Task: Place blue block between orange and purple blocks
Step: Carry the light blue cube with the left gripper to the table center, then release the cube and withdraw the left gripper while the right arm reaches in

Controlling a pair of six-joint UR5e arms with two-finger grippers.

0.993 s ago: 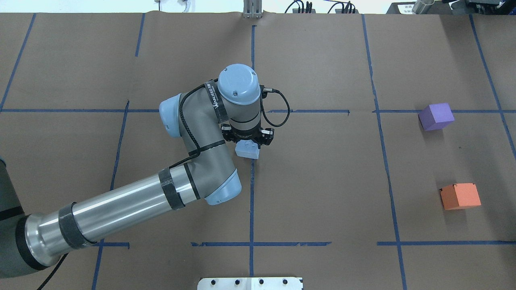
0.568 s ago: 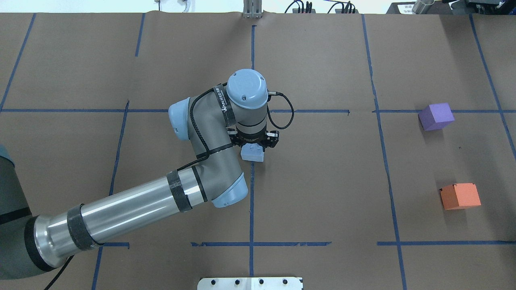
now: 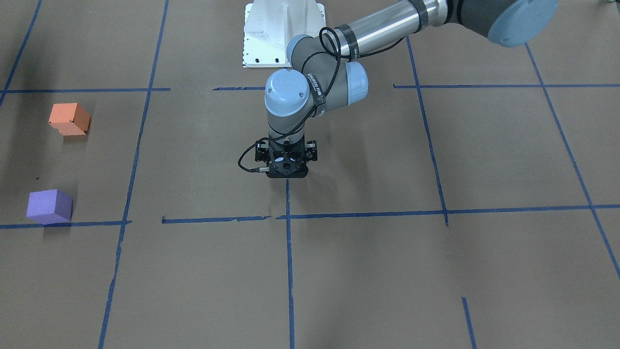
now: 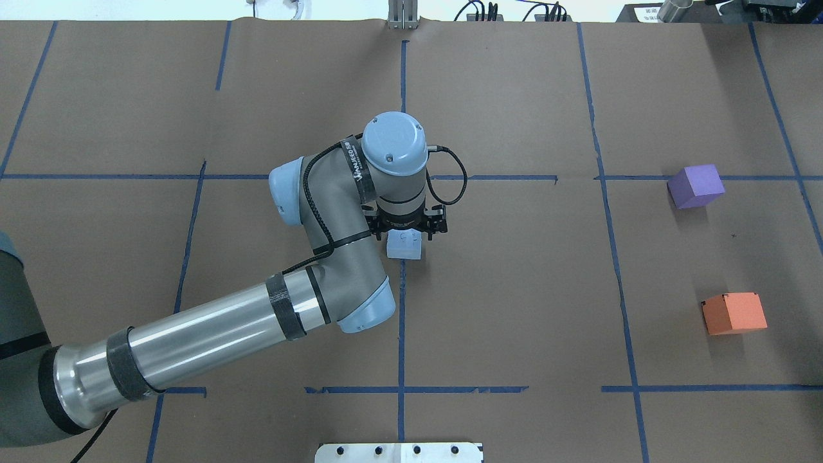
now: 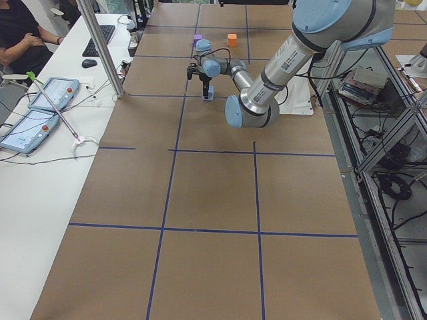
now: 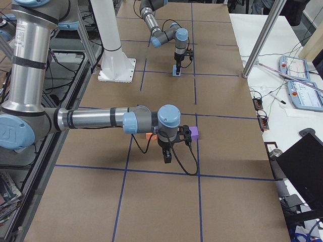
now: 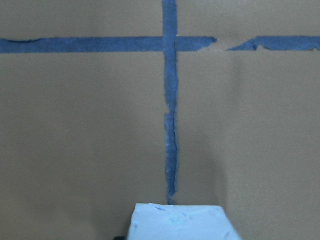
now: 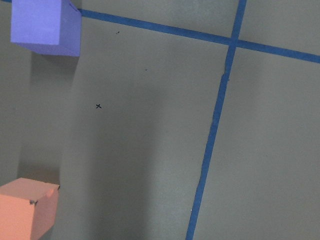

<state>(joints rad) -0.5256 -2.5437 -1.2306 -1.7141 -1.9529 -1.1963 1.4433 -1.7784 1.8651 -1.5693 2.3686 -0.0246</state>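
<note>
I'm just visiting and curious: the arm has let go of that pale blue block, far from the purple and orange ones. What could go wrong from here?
1. The blue block is far from the purple block and orange block; it might slip from the left gripper on the way.
2. The right gripper hangs beside those blocks, so the arms could collide.

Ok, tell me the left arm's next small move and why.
Probably move away from the blue block. The left gripper seems open around it at mid-table, while the gap between the purple block and orange block lies far off.
</note>
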